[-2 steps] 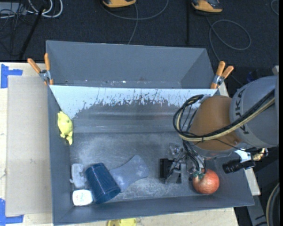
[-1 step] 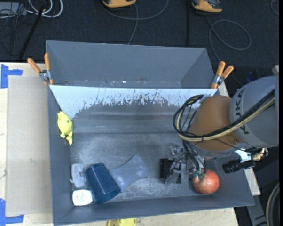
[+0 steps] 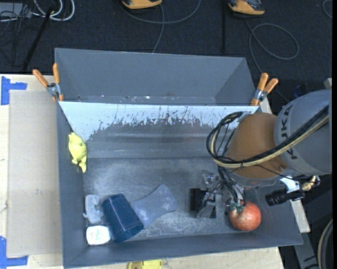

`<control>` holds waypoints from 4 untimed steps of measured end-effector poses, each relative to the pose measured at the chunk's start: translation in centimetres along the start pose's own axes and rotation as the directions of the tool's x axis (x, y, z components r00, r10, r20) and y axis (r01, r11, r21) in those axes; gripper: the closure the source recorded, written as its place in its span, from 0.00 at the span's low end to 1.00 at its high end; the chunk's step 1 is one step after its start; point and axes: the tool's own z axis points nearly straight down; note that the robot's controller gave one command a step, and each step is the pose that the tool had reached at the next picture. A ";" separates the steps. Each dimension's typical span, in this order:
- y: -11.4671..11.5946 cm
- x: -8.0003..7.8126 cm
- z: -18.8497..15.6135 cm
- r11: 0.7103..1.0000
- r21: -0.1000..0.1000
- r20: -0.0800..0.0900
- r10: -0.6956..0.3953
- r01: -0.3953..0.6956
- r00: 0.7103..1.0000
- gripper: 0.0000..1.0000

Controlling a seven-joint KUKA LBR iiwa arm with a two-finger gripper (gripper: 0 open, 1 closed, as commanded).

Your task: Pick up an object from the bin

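– Down at the front right of the bin (image 3: 157, 88), the tool (image 3: 205, 204) hangs low over the floor, and a red apple-looking fruit (image 3: 247, 217) sits just beside it in the corner. Can't say if they touch.

– Is the tool apart, or clamped on something?

– Honestly can't tell, it's just a dark tangle down there. Other stuff is well apart on the left: a blue cup (image 3: 121, 217) lying on its side, a small white thing (image 3: 97, 235) right beside it, and a yellow toy (image 3: 77, 150) against the left wall.
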 end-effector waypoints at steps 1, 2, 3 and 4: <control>0.0 -0.1 -1.0 1.000 0.000 -0.001 0.000 0.000 1.000 1.00; 0.1 -0.1 -1.7 1.000 -0.001 -0.006 -0.001 0.001 1.000 1.00; 0.0 0.0 -2.3 1.000 0.002 -0.016 -0.002 0.002 1.000 1.00; 0.0 0.0 -2.8 1.000 0.002 -0.021 -0.002 0.002 1.000 1.00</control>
